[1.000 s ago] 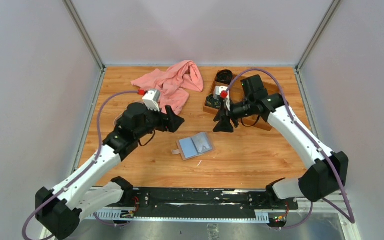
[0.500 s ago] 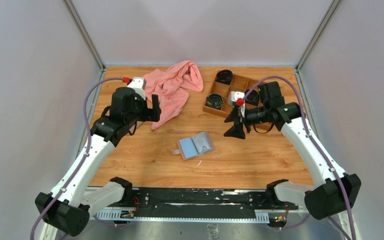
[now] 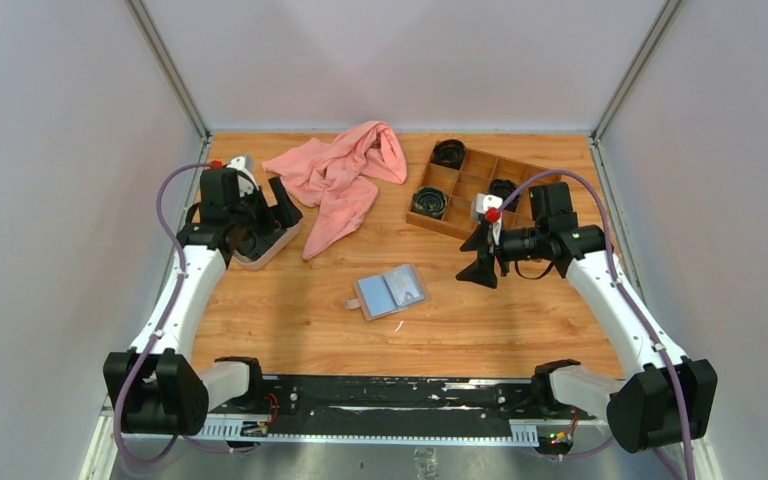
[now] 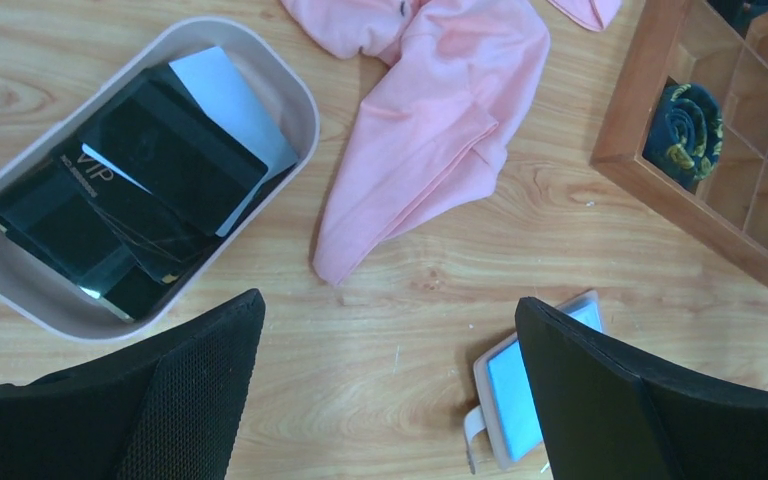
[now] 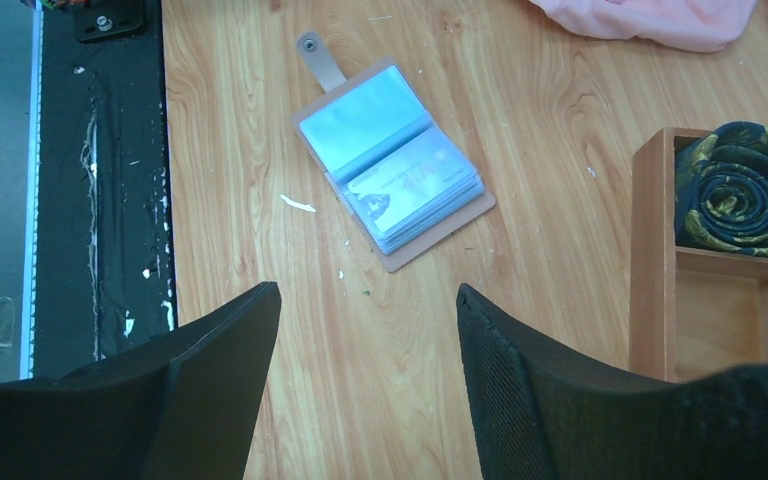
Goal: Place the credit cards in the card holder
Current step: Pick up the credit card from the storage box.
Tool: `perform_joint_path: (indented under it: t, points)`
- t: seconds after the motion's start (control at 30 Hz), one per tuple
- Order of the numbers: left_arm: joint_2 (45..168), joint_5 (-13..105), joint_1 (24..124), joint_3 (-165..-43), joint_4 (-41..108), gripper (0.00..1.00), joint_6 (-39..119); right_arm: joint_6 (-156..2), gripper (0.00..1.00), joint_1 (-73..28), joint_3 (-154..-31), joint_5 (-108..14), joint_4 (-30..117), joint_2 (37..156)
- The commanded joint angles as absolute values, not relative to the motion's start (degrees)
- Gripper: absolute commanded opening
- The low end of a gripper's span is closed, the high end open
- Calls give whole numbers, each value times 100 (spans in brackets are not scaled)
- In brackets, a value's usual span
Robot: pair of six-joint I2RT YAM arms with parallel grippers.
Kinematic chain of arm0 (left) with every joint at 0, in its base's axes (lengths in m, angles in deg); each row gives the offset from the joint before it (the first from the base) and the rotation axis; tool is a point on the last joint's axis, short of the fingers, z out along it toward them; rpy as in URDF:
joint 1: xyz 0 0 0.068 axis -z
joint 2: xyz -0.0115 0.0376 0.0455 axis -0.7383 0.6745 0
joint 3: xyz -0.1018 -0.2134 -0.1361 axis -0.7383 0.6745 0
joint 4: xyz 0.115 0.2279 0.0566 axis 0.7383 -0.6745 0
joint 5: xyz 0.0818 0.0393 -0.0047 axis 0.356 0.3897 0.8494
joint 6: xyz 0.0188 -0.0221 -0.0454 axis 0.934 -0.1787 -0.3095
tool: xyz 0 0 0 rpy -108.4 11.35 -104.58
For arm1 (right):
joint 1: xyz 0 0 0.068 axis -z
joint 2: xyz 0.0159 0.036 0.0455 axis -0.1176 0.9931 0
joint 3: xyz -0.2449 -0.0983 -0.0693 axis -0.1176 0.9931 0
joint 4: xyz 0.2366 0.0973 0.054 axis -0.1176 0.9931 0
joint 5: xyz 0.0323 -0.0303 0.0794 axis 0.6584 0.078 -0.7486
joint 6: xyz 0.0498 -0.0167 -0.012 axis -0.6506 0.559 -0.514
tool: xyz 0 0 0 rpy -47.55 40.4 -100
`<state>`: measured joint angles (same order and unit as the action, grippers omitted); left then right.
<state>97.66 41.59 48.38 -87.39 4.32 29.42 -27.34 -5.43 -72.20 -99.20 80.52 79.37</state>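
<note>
The credit cards [image 4: 125, 190] lie in a heap inside the oval tray [image 4: 298, 100]. In the wrist view they are ahead and to the left of the left gripper [image 4: 390, 305], outside its jaws, which are spread wide and hold nothing. The card holder [image 5: 392, 165] lies open on the table [image 5: 520, 330], ahead of the right gripper [image 5: 368, 300]. Its jaws are also spread and empty, and do not touch the holder. A pink cloth [image 4: 430, 130] lies just beside the tray.

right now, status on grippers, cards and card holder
Left gripper open, empty, by the tray. Right gripper open, empty, near the card holder, lying open. Credit cards piled in tray. Pink cloth beside tray, covering neither.
</note>
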Motion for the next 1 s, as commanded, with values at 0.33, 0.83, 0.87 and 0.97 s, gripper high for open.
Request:
perform_joint_path:
  t: [0.33, 0.83, 0.87, 0.97]
  points:
    - [9977, 4433, 4602, -8112, 1228, 99, 1903, -2716, 69, -458, -7164, -9886, 7950, 8103]
    - [11300, 6238, 4610, -8629, 887, 77, 1264, -2708, 69, -457, -7165, -9867, 7958, 8136]
    - [11410, 6235, 4609, -8684, 932, 77, 1258, -2708, 69, -457, -7165, -9860, 7958, 8145]
    - [11756, 6109, 4609, -8866, 1050, 77, 1219, -2692, 69, -456, -7157, -9838, 7954, 8149]
